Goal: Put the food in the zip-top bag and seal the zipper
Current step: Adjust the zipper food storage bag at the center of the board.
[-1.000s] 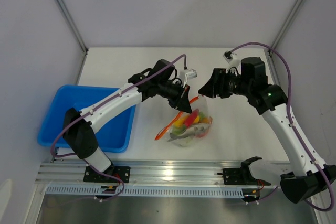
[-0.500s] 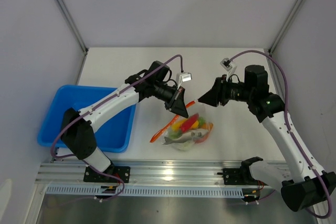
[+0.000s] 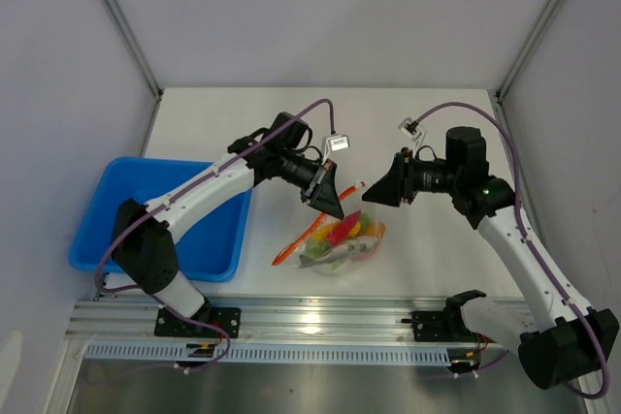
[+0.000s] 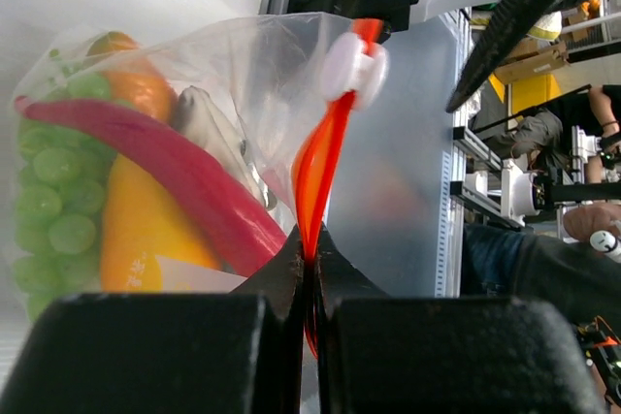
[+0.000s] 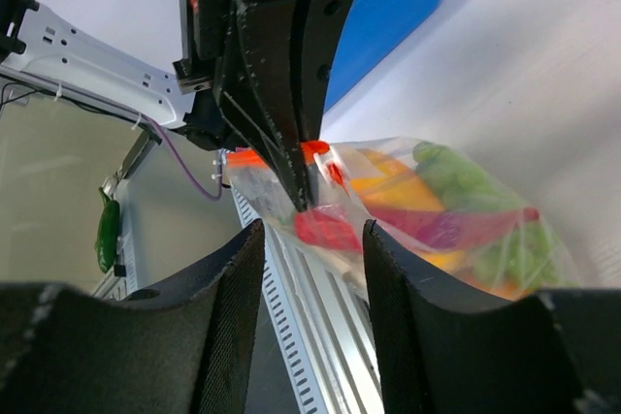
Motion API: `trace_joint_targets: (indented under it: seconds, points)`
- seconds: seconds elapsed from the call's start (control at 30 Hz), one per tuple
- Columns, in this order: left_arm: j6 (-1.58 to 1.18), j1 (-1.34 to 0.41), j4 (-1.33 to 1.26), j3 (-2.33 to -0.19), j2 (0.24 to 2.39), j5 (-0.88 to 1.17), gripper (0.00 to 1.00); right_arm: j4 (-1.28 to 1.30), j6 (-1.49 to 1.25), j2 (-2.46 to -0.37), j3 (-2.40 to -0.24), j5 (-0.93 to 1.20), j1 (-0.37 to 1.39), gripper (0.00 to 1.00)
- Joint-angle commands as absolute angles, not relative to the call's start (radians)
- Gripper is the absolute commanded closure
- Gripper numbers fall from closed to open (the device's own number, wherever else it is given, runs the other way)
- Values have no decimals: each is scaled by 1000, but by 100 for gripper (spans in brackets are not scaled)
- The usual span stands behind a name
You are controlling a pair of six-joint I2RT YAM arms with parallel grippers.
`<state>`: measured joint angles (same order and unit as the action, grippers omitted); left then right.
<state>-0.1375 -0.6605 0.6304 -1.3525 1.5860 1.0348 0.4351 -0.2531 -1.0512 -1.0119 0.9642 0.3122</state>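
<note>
At the left, a glossy blue plastic tray (image 3: 107,230) with rounded corners sits on the matte white surface (image 3: 437,143). The left tool (image 4: 306,251), two black wedge-shaped fingers, is clenched on the thin red-orange zipper (image 4: 325,157) and pinches the strip flat. A small white slider (image 4: 354,65) sits further along the strip. Below it is the zip-top bag (image 3: 342,239), of clear, crinkled film, with its bulging body low by the surface between the two arms. Inside is the food (image 4: 136,94): a smooth curved red chili (image 4: 175,176), a bumpy green cluster (image 4: 49,201) and a glossy yellow piece (image 4: 136,230). The right tool (image 5: 312,239), just beside the bag's right corner, has its matte black fingers spread apart, grasping nothing.
</note>
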Motion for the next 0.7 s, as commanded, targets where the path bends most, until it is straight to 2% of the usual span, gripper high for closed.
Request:
trace_joint_targets:
  seconds: [0.0, 0.2, 0.4, 0.47, 0.6, 0.67]
  points:
    - [-84, -653, 640, -1408, 1583, 1129, 99, 368, -239, -1065, -1028, 953, 308, 52]
    - [-77, -650, 653, -1408, 1586, 1140, 99, 416, -183, -1100, -1065, 905, 307, 39]
    - [-74, -647, 653, -1401, 1595, 1149, 99, 476, -101, -1152, -1080, 910, 307, 38]
    - [-74, -646, 653, -1402, 1603, 1150, 99, 476, -100, -1169, -1078, 963, 307, 40]
    - [-77, -643, 657, -1416, 1617, 1157, 100, 425, -133, -1203, -1055, 1058, 313, 52]
    - [-77, -641, 657, -1420, 1621, 1157, 99, 379, -159, -1197, -1032, 1087, 316, 53]
